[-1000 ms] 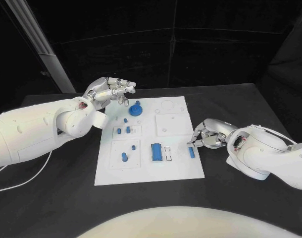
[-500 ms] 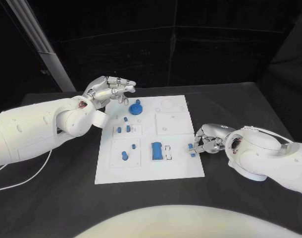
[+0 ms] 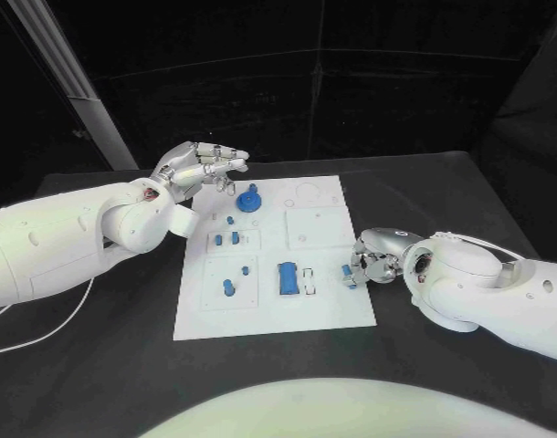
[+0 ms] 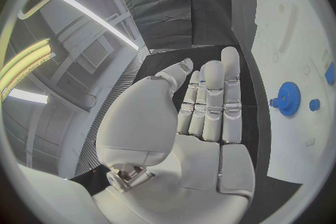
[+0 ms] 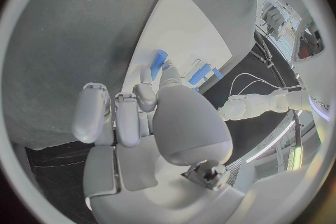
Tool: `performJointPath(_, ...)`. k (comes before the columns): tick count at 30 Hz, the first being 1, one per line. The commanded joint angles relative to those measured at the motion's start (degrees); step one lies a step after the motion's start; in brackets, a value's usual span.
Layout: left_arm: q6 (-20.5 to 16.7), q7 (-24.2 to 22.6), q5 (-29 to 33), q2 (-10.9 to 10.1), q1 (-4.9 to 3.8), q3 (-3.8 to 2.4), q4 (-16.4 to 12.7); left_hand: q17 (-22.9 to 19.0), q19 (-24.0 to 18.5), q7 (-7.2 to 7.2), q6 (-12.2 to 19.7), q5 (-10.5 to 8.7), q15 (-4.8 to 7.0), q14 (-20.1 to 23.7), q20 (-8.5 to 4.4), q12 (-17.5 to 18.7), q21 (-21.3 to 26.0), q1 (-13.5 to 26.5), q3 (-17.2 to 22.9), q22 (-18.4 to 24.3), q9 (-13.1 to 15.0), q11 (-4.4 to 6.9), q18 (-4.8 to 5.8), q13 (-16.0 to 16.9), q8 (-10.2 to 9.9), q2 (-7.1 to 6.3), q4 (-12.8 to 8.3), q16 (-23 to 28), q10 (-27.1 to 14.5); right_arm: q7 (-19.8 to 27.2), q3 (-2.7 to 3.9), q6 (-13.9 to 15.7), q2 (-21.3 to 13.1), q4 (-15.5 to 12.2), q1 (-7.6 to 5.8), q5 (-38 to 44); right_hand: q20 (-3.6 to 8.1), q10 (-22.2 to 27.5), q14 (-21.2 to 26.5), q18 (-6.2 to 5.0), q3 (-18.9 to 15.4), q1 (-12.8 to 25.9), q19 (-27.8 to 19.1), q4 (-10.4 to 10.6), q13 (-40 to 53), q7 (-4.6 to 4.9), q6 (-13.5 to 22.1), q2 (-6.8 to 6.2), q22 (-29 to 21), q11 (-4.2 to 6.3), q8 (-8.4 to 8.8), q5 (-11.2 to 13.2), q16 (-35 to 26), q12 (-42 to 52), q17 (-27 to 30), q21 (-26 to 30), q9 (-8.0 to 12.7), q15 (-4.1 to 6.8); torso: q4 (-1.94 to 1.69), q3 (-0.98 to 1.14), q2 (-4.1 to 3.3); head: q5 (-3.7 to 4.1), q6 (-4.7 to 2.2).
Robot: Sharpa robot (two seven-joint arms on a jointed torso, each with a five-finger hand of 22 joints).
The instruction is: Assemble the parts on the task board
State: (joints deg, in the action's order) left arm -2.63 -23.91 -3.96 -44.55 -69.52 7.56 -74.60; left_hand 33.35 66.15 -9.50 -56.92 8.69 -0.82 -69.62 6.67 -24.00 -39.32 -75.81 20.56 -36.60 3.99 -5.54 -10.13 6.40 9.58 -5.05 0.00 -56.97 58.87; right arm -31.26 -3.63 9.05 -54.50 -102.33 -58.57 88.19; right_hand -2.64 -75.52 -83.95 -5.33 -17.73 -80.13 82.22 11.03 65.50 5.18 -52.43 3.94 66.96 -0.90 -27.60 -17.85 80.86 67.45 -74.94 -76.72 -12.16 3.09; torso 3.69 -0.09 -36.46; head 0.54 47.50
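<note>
Task board [image 3: 325,315], white, flat in the middle of the black table [image 3: 94,365], long side running away from the robot. Small blue peg [image 3: 347,271] at the board's right edge, pinched between thumb and a finger of the right hand [image 3: 377,260]; in the right wrist view same peg [image 5: 158,64] at the fingertips [image 5: 145,75], tilted, over the board's edge, other fingers curled back toward the palm. Whether touching the board or just above it, cannot tell.

Left hand [image 3: 204,166] raised beyond the board's far left corner, holding nothing; fingers loosely bent and apart in the head view, laid nearly straight side by side in the left wrist view [image 4: 210,106].

On the board, far end: blue gear [image 3: 251,201] lying flat, also seen in the left wrist view [image 4: 287,106] beside a small blue knob [image 4: 314,105]. Nearer middle: two short blue pins [image 3: 226,239] side by side in a recess. Nearer the robot: long blue block [image 3: 287,278] in its slot, just beside two narrow white slots [image 3: 310,282]; small blue piece [image 3: 228,287] lying in the left recess. Round outline [image 3: 308,193] at the far right corner of the board.
</note>
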Motion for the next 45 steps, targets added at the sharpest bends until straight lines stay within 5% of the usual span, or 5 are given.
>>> performJointPath(1,0.8,-0.5,-0.3,0.0,-0.05,0.01,0.0,-0.1,0.3,-0.10,0.4,-0.07,-0.08,0.5,0.07,-0.2,0.4,0.1,-0.2,0.1,-0.1,0.04,-0.36,0.1,0.3,0.63,0.1,0.2,-0.4,-0.9,-0.18,-2.4,0.7,0.7,0.21,3.6,0.12,0.3,-3.5,0.88,0.7,-1.8,0.0,-1.2,-0.2,0.18,0.2,0.46,0.1,0.25,0.08,0.8,0.1,-0.3,-2.3,-0.2,0.1,0.44,-0.09,0.01,-0.03,-0.06,0.00)
performJointPath(15,0.9,-0.5,-0.3,0.0,-0.04,0.03,-0.2,-0.1,0.3,-0.13,0.4,-0.07,-0.09,0.5,0.07,-0.3,0.4,0.1,-0.2,0.1,-0.1,0.01,-0.36,0.1,0.4,0.73,0.2,0.2,-0.5,-2.2,-0.19,-7.1,3.1,1.9,1.09,10.3,-0.04,1.3,-3.4,0.86,6.1,-7.4,-0.2,-5.4,-0.8,0.42,0.6,2.81,0.0,0.18,1.38,6.1,-0.2,-1.5,-2.1,-0.1,0.7,0.35,-0.01,-0.07,-0.01,-0.31,-0.02)
performJointPath(20,0.8,-0.6,-0.3,-0.1,-0.04,0.03,-0.3,-0.1,0.3,-0.15,0.5,-0.07,-0.10,0.5,0.07,-0.4,0.4,0.1,-0.2,0.1,-0.1,0.00,-0.36,0.1,0.4,0.77,0.2,0.2,-0.5,-2.4,-0.19,-6.4,3.4,2.1,1.27,9.7,-0.05,1.2,-3.5,0.89,7.9,-5.4,-0.2,-3.9,-0.8,0.29,0.1,3.63,0.2,0.25,2.63,1.9,-0.1,-1.6,-2.3,-0.2,1.4,0.35,-0.08,-0.05,0.03,-0.36,-0.61)
performJointPath(33,0.9,-0.3,-0.3,-0.2,-0.05,0.03,-0.5,-0.2,0.3,-0.16,0.5,-0.06,-0.10,0.5,0.08,-0.4,0.5,0.1,-0.1,0.1,-0.1,-0.01,-0.36,0.1,0.4,0.84,0.2,0.2,-0.5,-2.5,-0.18,-1.0,3.4,1.6,1.37,3.1,0.02,0.7,-3.6,0.97,15.8,-2.6,0.0,-1.0,-0.4,0.27,-1.8,0.12,0.8,0.26,5.80,-2.7,0.0,-1.5,-2.7,-0.5,2.8,0.42,0.01,-0.02,0.16,-0.55,-0.67)
performJointPath(45,0.8,-0.4,-0.3,-0.2,-0.05,0.03,-0.5,-0.2,0.3,-0.16,0.5,-0.05,-0.11,0.6,0.08,-0.4,0.5,0.1,-0.1,0.1,-0.1,-0.01,-0.36,0.1,0.4,0.86,0.2,0.2,-0.6,1.6,-0.15,12.0,2.0,-0.9,1.34,-11.1,0.10,-0.2,-3.8,1.03,21.3,2.3,0.2,2.7,0.7,0.17,-3.6,-5.11,1.4,0.34,7.41,-8.5,0.6,-0.4,-3.5,-0.8,3.1,0.45,-0.05,0.04,0.01,-0.72,-0.82)
